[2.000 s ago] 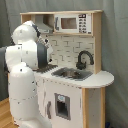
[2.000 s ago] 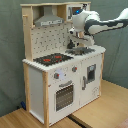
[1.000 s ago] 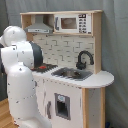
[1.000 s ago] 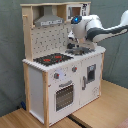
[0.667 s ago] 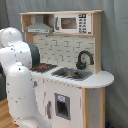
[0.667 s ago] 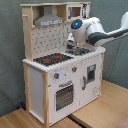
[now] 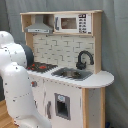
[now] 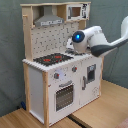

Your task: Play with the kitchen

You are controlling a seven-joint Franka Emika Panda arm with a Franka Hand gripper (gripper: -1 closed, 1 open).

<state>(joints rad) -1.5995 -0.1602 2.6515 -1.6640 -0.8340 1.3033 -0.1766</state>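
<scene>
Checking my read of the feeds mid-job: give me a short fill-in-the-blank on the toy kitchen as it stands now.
1. In the first exterior view the tap is coloured ____.
2. The hob has rings coloured ____.
3. The grey hood hangs directly above the ____.
4. In the first exterior view the sink lies to the hob's ____.

Missing: black; red; hob; right

Curtained lab: robot arm (image 8: pixel 100 42), toy kitchen (image 7: pixel 65 75).

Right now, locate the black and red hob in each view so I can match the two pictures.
First exterior view: the hob lies left of centre on the worktop, partly behind the white arm.
Second exterior view: the hob lies near the middle, on the worktop's near end, over the oven door.
Shared landmark: the grey hood above it.
</scene>
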